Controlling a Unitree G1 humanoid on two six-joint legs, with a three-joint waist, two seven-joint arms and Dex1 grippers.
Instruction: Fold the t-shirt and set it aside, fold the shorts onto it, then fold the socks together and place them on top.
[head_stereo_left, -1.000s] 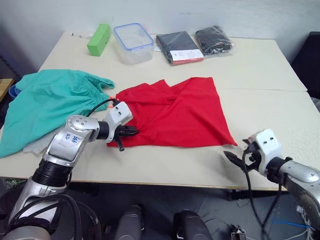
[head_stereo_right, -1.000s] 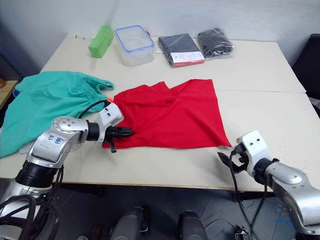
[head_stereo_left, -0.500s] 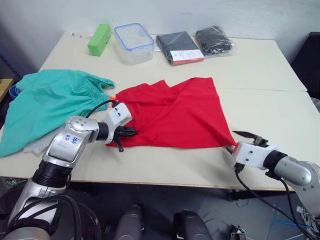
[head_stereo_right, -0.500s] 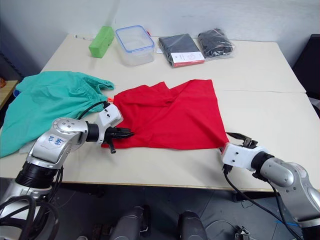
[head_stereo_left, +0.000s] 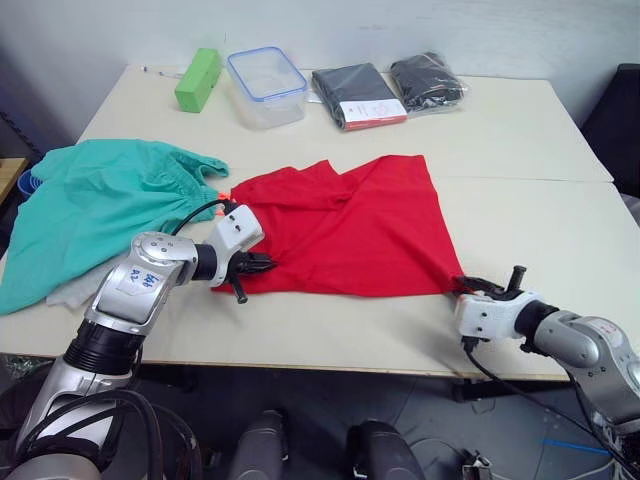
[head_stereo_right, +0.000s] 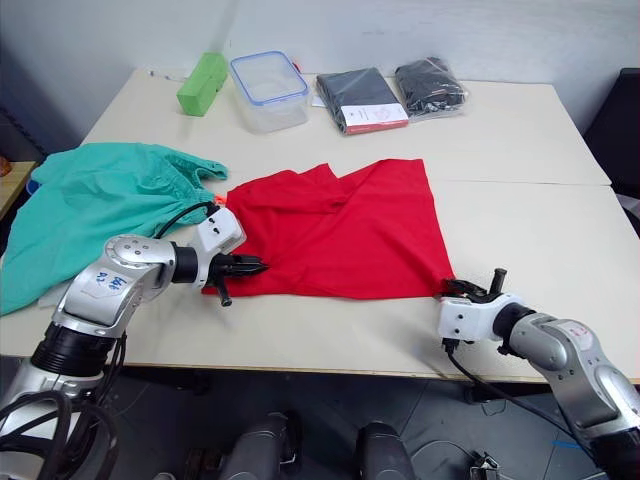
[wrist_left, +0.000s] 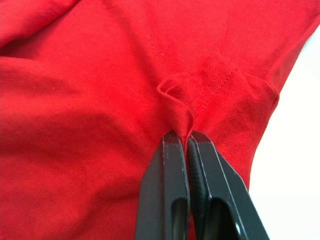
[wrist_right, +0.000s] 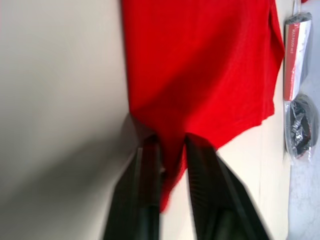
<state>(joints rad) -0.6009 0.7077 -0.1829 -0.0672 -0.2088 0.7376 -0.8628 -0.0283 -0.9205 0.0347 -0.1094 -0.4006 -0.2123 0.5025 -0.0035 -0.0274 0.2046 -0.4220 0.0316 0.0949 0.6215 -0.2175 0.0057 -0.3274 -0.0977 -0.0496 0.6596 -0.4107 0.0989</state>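
Socks mostly hidden; t-shirt (head_stereo_left: 350, 225) corner (between right gripper (wrist_right: 170, 160) fingers) half-hidden.

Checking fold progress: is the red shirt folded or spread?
Spread, not neatly folded: the t-shirt lies rumpled and open across the table.

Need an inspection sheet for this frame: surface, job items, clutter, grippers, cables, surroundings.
Surface: beige table, two tops butted together, seam visible.
Job's things: t-shirt spread flat mid-table; shorts bunched at the robot's left, draped over the edge; socks pale grey, mostly under the shorts.
Clutter: green block, clear lidded container, two dark bagged packs along the far edge.
Grippers: left gripper pinches the shirt's near-left edge; right gripper closes on its near-right corner, jaws nearly shut.
Cables: black cable looped at the left wrist; another hangs below the right wrist.
Surroundings: pale wall behind.
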